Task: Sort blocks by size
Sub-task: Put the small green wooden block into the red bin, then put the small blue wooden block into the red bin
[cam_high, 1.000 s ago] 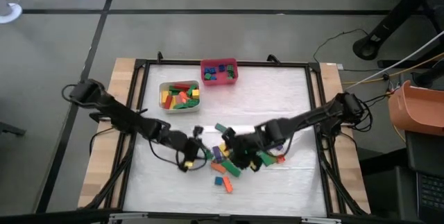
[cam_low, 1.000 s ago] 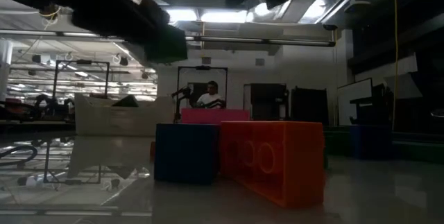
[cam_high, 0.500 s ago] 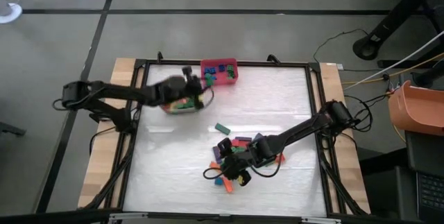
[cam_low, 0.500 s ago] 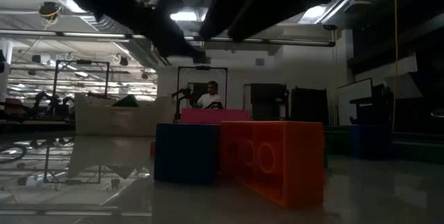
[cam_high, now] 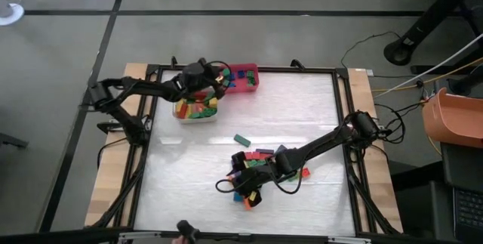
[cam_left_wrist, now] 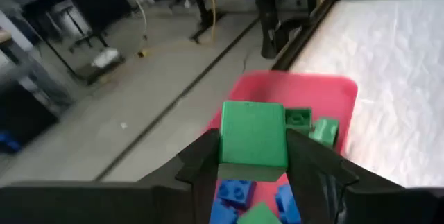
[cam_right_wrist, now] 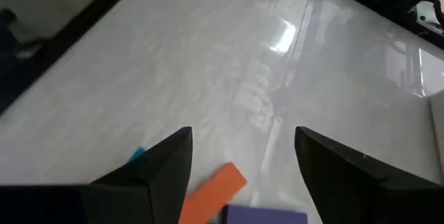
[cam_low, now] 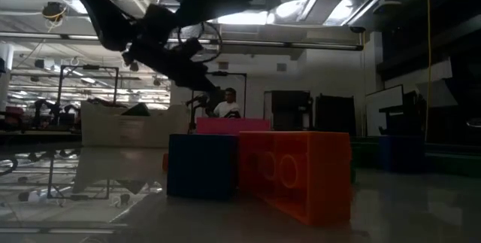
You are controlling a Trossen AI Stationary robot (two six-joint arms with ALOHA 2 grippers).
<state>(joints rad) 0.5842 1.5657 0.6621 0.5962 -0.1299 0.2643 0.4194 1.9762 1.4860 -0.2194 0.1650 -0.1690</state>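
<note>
While the left gripper (cam_left_wrist: 253, 158) hangs over the red bin (cam_left_wrist: 333, 96) at the table's far edge, a short green block (cam_left_wrist: 253, 135) sits clamped between its fingers. White tabletop (cam_high: 294, 115) lies bare toward the right rail. Over the block pile (cam_high: 260, 170), the right gripper (cam_right_wrist: 243, 156) hovers, fingers spread, empty.

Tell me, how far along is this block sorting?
Partly done. The white bin already holds long bricks and the red bin small blue and green ones. In hand: the left gripper holds a small green block above the red bin. Left: a mixed pile of blocks on the table, where the right gripper hovers with jaws open.
</note>
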